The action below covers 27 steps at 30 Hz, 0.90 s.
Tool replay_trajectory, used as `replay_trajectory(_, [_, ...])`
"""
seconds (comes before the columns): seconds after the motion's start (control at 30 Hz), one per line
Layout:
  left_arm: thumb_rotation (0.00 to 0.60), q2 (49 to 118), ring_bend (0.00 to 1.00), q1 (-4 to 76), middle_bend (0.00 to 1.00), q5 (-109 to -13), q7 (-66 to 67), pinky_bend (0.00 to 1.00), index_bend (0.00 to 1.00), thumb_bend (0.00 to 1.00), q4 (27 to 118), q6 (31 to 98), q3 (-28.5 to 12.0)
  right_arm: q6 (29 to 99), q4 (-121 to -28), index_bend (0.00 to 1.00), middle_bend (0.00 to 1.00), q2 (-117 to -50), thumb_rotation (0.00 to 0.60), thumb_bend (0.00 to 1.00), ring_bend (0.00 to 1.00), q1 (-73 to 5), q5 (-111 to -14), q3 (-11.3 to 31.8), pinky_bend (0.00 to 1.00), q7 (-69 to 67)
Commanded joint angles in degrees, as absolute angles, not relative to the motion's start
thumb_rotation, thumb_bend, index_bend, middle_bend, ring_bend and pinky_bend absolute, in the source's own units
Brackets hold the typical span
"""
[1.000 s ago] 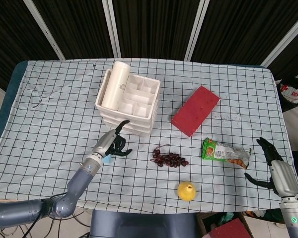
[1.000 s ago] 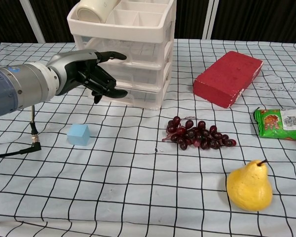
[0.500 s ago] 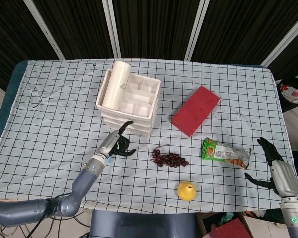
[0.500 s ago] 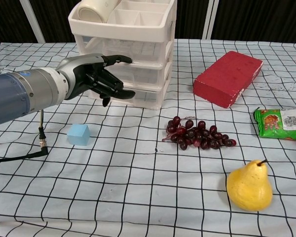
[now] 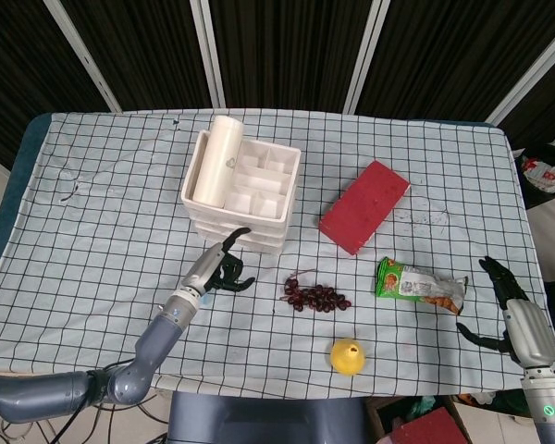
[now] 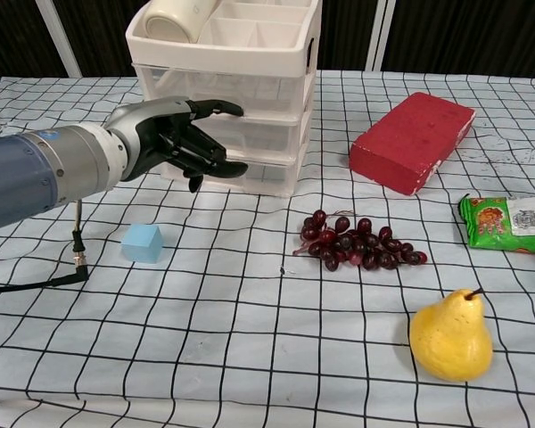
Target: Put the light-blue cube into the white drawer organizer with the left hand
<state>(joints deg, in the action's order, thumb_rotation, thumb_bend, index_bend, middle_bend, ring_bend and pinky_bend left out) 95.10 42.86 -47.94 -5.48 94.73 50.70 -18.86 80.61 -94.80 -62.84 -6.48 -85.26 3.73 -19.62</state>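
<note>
White drawer organizer (image 6: 250, 53) upper left holding a cream roll (image 6: 174, 18), your left hand (image 6: 174, 143) spread and empty before it, light-blue cube (image 6: 142, 242) on the table below, your right hand (image 5: 509, 301) spread.

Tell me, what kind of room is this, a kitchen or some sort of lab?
Most likely a robot test lab, not a kitchen. A checkered cloth covers the table, odd props such as a red brick and a pear lie scattered, and dark panels form the backdrop.

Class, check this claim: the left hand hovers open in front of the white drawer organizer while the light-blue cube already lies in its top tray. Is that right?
Not quite. The left hand does hover open before the white drawer organizer, but the light-blue cube lies on the tablecloth below the forearm, as the chest view shows.
</note>
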Motion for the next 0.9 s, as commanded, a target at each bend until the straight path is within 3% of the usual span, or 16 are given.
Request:
replay_trajectory(0.03, [0.600, 94.6, 0.82, 42.3, 0.86, -48.7, -5.8, 0.69, 0.14, 0.29, 95.7, 51.1, -18.4, 80.6, -94.8, 0.00, 0.00, -62.8, 0.600, 0.15, 0.00, -6.5, -85.3, 3.7, 0.15, -19.6])
replay_trajectory(0.67, [0.600, 91.5, 0.82, 37.8, 0.85, -53.0, -8.4, 0.69, 0.15, 0.29, 100.1, 53.0, -14.4, 80.9, -94.8, 0.00, 0.00, -62.8, 0.600, 0.15, 0.00, -6.3, -85.6, 3.7, 0.15, -19.6])
replay_trajectory(0.9, [0.600, 89.5, 0.82, 35.7, 0.85, -58.4, -8.0, 0.69, 0.06, 0.29, 101.5, 55.2, -12.1, 80.8, -94.9, 0.00, 0.00, -62.8, 0.600, 0.15, 0.00, -6.3, -85.5, 3.7, 0.15, -19.7])
